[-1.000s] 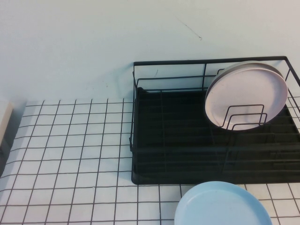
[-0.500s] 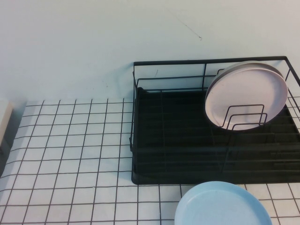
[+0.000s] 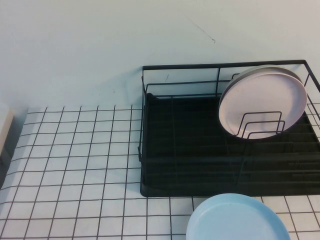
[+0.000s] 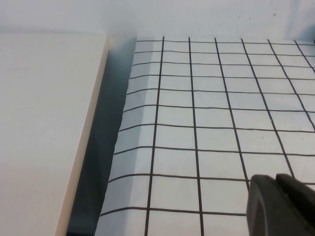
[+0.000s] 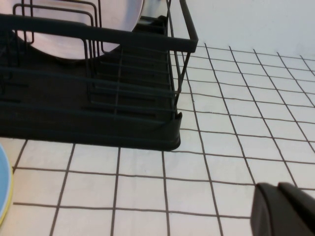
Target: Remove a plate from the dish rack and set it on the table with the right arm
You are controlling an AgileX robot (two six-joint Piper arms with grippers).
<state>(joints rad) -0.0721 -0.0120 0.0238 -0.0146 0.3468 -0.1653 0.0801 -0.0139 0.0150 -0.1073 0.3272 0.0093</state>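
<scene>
The light sky-blue plate (image 3: pixel 238 218) lies flat on the gridded table (image 3: pixel 75 165), just in front of the black wire dish rack (image 3: pixel 190 150). In the right wrist view only the plate's edge (image 5: pixel 4 182) shows, in front of the rack (image 5: pixel 98 123). My right gripper (image 5: pixel 278 188) is shut and empty, low over the table (image 5: pixel 236 123), apart from the rack and the plate. My left gripper (image 4: pixel 274 178) is shut and empty over the table (image 4: pixel 206 113) at the far left. Neither gripper shows in the high view.
A pale pink plate (image 3: pixel 262 100) stands upright among the rack's dividers at the right, with another plate's rim just behind it; it also shows in the right wrist view (image 5: pixel 118 19). A white slab (image 4: pixel 44 123) lies beside the table's left edge.
</scene>
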